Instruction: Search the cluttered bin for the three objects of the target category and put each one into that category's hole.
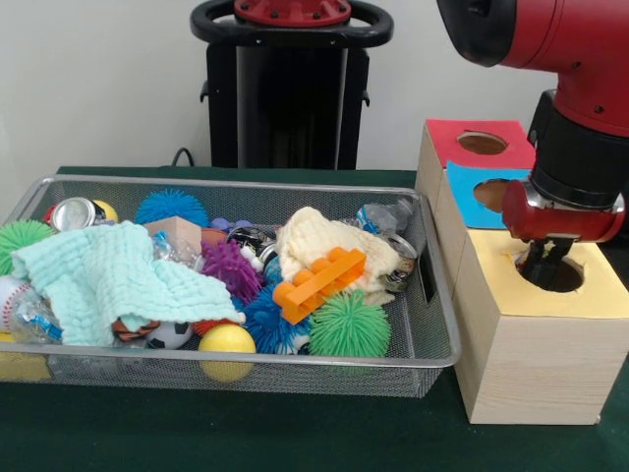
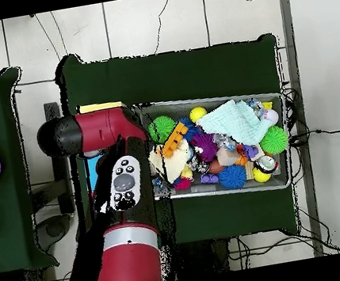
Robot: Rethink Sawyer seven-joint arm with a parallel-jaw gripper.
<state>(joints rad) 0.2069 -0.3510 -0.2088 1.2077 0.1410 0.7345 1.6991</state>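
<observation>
Pincer (image 1: pixel 543 264) is seen lowered into the yellow-faced hole (image 1: pixel 562 275) at right of the front view, its spread not discernible; no printed rags are visible in the wire bin (image 1: pixel 437 359) at centre-left, so progress is judged late, unconfirmed.

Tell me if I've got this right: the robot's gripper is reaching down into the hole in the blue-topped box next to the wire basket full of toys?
Not quite. In the front view the gripper dips into the round hole in the yellow-topped box, the one nearest the camera. The blue-topped box sits behind it, untouched. The rest holds: the boxes stand beside the wire mesh bin full of toys.
</observation>
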